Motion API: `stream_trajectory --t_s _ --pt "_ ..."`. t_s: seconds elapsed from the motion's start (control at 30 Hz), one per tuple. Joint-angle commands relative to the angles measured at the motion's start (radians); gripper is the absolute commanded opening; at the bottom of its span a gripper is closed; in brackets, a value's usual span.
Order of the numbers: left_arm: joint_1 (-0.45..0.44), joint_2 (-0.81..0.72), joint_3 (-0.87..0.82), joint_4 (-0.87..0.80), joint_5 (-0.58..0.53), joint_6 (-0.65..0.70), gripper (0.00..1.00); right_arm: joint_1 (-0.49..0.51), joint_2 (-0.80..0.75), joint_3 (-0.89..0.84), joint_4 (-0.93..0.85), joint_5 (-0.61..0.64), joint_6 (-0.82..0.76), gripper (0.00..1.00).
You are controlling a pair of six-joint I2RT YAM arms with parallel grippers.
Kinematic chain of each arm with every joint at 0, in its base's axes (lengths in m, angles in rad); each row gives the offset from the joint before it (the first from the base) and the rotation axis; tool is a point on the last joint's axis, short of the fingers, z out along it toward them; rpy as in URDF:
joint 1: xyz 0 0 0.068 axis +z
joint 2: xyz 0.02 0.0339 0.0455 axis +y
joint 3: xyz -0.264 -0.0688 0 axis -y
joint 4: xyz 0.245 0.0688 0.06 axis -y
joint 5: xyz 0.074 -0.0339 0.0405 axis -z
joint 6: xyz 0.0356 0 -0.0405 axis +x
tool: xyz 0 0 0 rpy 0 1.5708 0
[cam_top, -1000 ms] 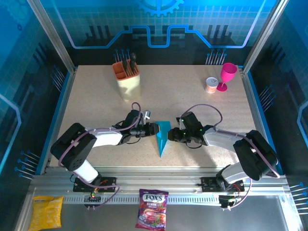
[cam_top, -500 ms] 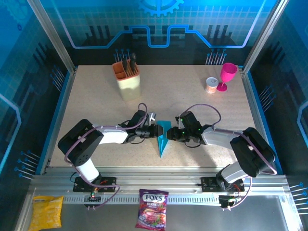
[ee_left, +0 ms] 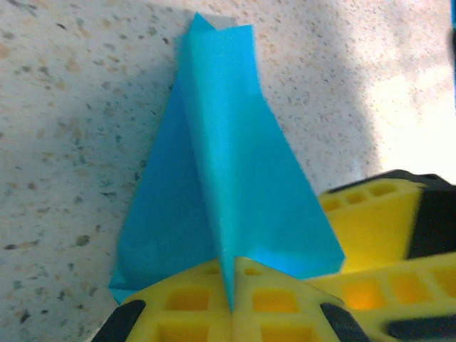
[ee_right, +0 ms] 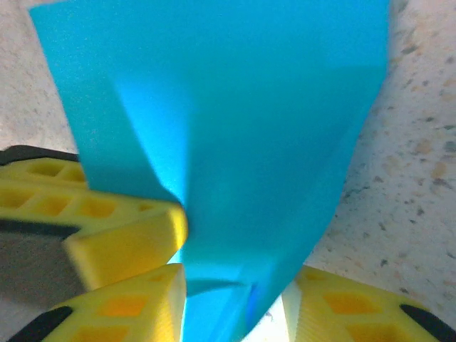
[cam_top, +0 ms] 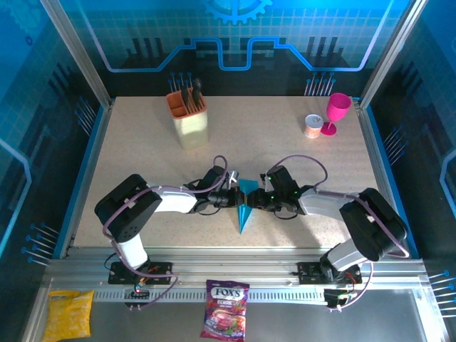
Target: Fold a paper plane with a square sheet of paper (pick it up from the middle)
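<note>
Top external view: the paper plane (cam_top: 244, 206), a slim cyan dart, lies on the speckled table (cam_top: 142, 157), well apart from the beige utensil holder (cam_top: 191, 127), nearer the arm bases and to the holder's right, its tip towards the bases. The left gripper (cam_top: 234, 197) meets its wide end on the holder's side and the right gripper (cam_top: 255, 199) meets it on the far side.

The left wrist view gives what the overhead cannot. The left gripper (ee_left: 231, 278) is pressed together on the plane's (ee_left: 228, 164) raised centre fold, with a wing spread flat on each side. The right wrist view has the right gripper (ee_right: 239, 288) spread, its yellow fingers (ee_right: 342, 303) straddling the paper (ee_right: 228, 121), with a lit gap on one side.

The holder carries an orange insert (cam_top: 184, 105) with dark utensil handles (cam_top: 189, 94) standing in it. Far to the holder's right, a pink goblet (cam_top: 336, 112) stands just beside a small round tub (cam_top: 312, 126). Their contents cannot be told.
</note>
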Motion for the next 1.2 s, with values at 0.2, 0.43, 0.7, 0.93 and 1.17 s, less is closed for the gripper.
stream_trajectory --t_s 0.2,0.43,0.7,0.93,1.17 --pt "-0.077 -0.175 0.178 -0.548 -0.444 0.194 0.0 -0.05 -0.256 -0.039 -0.168 0.023 -0.04 0.49" --pt "-0.14 -0.072 0.293 -0.743 -0.629 0.248 0.0 -0.016 -0.269 -0.099 -0.111 0.017 0.003 0.49" --pt "-0.171 0.034 0.304 -0.735 -0.686 0.24 0.0 0.017 -0.254 -0.11 -0.091 0.034 0.014 0.48" --pt "-0.189 0.031 0.28 -0.711 -0.683 0.232 0.3 0.016 -0.264 -0.102 -0.109 0.042 0.001 0.48" --pt "-0.203 0.035 0.284 -0.713 -0.676 0.227 0.37 0.018 -0.246 -0.093 -0.11 0.042 -0.01 0.48"
